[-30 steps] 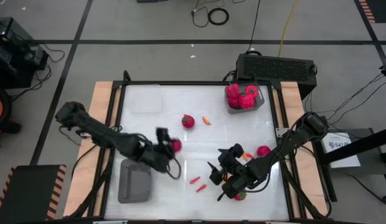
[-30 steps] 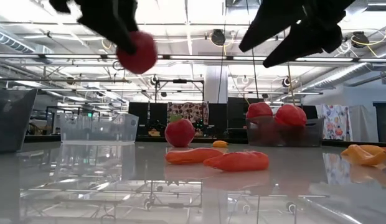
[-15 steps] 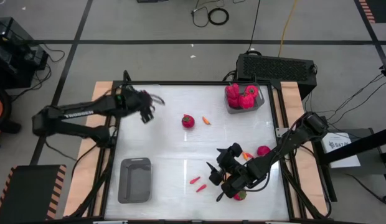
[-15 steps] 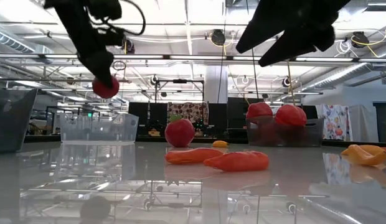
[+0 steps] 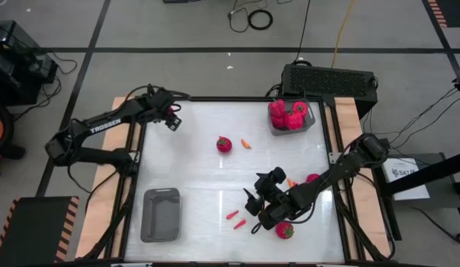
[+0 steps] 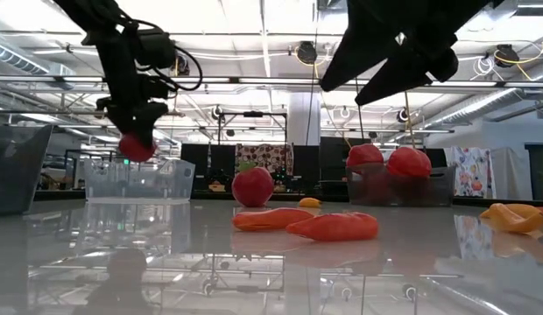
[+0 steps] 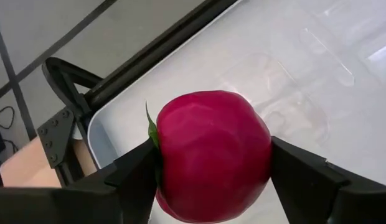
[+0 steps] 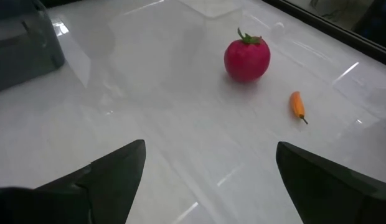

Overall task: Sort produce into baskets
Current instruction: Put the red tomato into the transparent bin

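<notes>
The left tool (image 5: pixel 171 119) grips a round red fruit (image 7: pixel 211 155) between both fingers (image 7: pixel 134 177), suspended above the clear whitish basket (image 6: pixel 138 180) at the far left corner of the worktop (image 5: pixel 200 178). The right tool (image 5: pixel 254 210) hangs above the near centre of the worktop with its jaws spread wide and nothing held. A second round red fruit (image 5: pixel 224 144) lies at mid-worktop with a small orange chilli (image 5: pixel 245 144) just beside it. Red peppers (image 5: pixel 288 115) fill the grey basket (image 5: pixel 310 124) at the far right; another grey basket (image 5: pixel 160 214) stands near left.
</notes>
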Motion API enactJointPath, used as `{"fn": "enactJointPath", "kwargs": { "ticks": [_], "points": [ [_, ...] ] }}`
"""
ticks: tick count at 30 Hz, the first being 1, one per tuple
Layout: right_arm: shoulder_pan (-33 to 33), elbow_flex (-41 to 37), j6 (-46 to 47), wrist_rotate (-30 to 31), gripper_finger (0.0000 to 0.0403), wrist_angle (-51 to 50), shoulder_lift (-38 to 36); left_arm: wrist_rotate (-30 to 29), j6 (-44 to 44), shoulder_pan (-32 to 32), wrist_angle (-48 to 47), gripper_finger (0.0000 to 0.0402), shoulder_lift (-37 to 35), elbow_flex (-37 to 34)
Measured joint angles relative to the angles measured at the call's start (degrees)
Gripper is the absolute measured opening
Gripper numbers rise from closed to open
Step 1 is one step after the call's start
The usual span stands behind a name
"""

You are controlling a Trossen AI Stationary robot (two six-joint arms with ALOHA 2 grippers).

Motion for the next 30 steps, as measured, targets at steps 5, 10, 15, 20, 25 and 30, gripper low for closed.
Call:
{"fn": "enactJointPath", "kwargs": {
  "ticks": [5,10,15,20,25,30],
  "points": [
    [-0.07,0.0,0.11,-0.05,0.0352,0.03,0.44,-3.02,0.33,0.12,-0.01,0.0313,0.43,0.04],
    [-0.07,0.0,0.22,-0.01,0.0352,0.35,0.42,-6.38,0.33,0.16,-0.98,0.0343,0.45,0.06],
    [-0.07,0.0,0.22,0.09,0.0352,1.09,0.42,-6.27,-0.01,0.06,-1.97,0.0345,0.45,1.3],
    [-0.07,0.0,-0.09,0.19,0.0352,1.1,0.42,6.64,-1.92,-1.74,-5.32,0.0345,0.45,6.61],
    [-0.07,0.0,-0.15,0.21,0.0352,0.77,0.42,25.15,-6.34,-8.64,-3.11,0.0345,0.4,8.88],
    [-0.07,0.0,1.15,0.21,0.0352,0.8,0.42,30.49,-10.05,-21.5,9.46,0.0345,0.9,7.7]
  ]
}}
